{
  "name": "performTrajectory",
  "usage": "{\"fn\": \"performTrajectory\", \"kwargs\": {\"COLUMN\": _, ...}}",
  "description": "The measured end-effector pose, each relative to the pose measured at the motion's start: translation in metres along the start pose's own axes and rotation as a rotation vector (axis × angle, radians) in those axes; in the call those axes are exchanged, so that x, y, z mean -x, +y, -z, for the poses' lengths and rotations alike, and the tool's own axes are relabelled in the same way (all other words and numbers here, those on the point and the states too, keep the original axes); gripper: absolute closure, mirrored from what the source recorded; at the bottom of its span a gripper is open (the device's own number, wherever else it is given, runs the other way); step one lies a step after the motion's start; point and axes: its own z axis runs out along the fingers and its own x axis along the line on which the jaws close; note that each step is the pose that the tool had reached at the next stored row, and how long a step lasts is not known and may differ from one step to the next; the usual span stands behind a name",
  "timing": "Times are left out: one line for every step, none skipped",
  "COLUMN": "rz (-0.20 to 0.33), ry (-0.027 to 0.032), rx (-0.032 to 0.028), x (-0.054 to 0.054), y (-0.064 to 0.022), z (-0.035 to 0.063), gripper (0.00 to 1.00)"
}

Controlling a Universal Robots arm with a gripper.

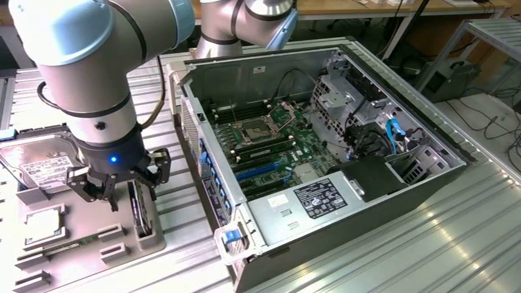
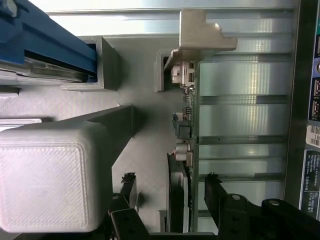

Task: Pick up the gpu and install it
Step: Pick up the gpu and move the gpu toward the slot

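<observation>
Exterior view: finds the gripper (image 1: 122, 183) low over the grey holder (image 1: 150, 247) at scene left, jaws spread wide, grasping nothing. Puts the gpu (image 1: 143, 213) right beneath, standing on edge in a holder slot, likely leaving its top edge reachable for a pinch from above. Notes hard drive (image 1: 41, 162) and square chip (image 1: 41, 227) further left on the same holder, open computer case (image 1: 342, 244) at right, blue slots (image 1: 260, 172) bare inside.

Wrist view: looks straight down the gpu (image 2: 189, 125) edge, silver bracket (image 2: 200, 35) at one end, fingers (image 2: 129, 192) either side of the card, no contact seen. Looks lined up for a grasp, not yet made.
</observation>
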Motion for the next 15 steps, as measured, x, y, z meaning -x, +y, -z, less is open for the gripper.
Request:
{"fn": "performTrajectory", "kwargs": {"rz": 0.000, "ry": -0.0002, "rx": 0.0002, "x": 0.0000, "y": 0.0000, "z": -0.0001, "gripper": 0.35}}
{"fn": "performTrajectory", "kwargs": {"rz": 0.000, "ry": -0.0003, "rx": 0.0002, "x": 0.0000, "y": 0.0000, "z": -0.0001, "gripper": 0.42}}
{"fn": "performTrajectory", "kwargs": {"rz": 0.000, "ry": -0.0003, "rx": 0.0002, "x": 0.0000, "y": 0.0000, "z": -0.0002, "gripper": 0.54}}
{"fn": "performTrajectory", "kwargs": {"rz": 0.000, "ry": -0.0003, "rx": 0.0002, "x": 0.0000, "y": 0.0001, "z": -0.0002, "gripper": 0.60}}
{"fn": "performTrajectory", "kwargs": {"rz": 0.000, "ry": -0.0003, "rx": 0.0002, "x": 0.0001, "y": 0.0001, "z": -0.0002, "gripper": 0.67}}
{"fn": "performTrajectory", "kwargs": {"rz": 0.000, "ry": -0.0004, "rx": 0.0004, "x": 0.0006, "y": 0.0002, "z": -0.0003, "gripper": 0.67}}
{"fn": "performTrajectory", "kwargs": {"rz": 0.000, "ry": -0.0003, "rx": 0.0003, "x": 0.0029, "y": 0.0001, "z": -0.0004, "gripper": 0.67}}
{"fn": "performTrajectory", "kwargs": {"rz": 0.000, "ry": -0.0002, "rx": 0.0002, "x": 0.0039, "y": 0.0001, "z": -0.0004, "gripper": 0.67}}
{"fn": "performTrajectory", "kwargs": {"rz": 0.000, "ry": -0.0003, "rx": 0.0002, "x": 0.0039, "y": 0.0001, "z": -0.0004, "gripper": 0.67}}
{"fn": "performTrajectory", "kwargs": {"rz": 0.000, "ry": -0.0002, "rx": 0.0002, "x": 0.0039, "y": 0.0001, "z": -0.0004, "gripper": 0.69}}
{"fn": "performTrajectory", "kwargs": {"rz": 0.000, "ry": -0.0002, "rx": 0.0002, "x": 0.0039, "y": 0.0001, "z": -0.0004, "gripper": 0.72}}
{"fn": "performTrajectory", "kwargs": {"rz": 0.000, "ry": -0.0002, "rx": 0.0002, "x": 0.0039, "y": 0.0001, "z": -0.0004, "gripper": 0.72}}
{"fn": "performTrajectory", "kwargs": {"rz": 0.000, "ry": -0.0002, "rx": 0.0002, "x": 0.0039, "y": 0.0001, "z": -0.0004, "gripper": 0.72}}
{"fn": "performTrajectory", "kwargs": {"rz": 0.000, "ry": -0.0002, "rx": 0.0002, "x": 0.0039, "y": 0.0001, "z": -0.0004, "gripper": 0.72}}
{"fn": "performTrajectory", "kwargs": {"rz": 0.000, "ry": -0.0001, "rx": 0.0001, "x": 0.0039, "y": 0.0001, "z": 0.0006, "gripper": 0.72}}
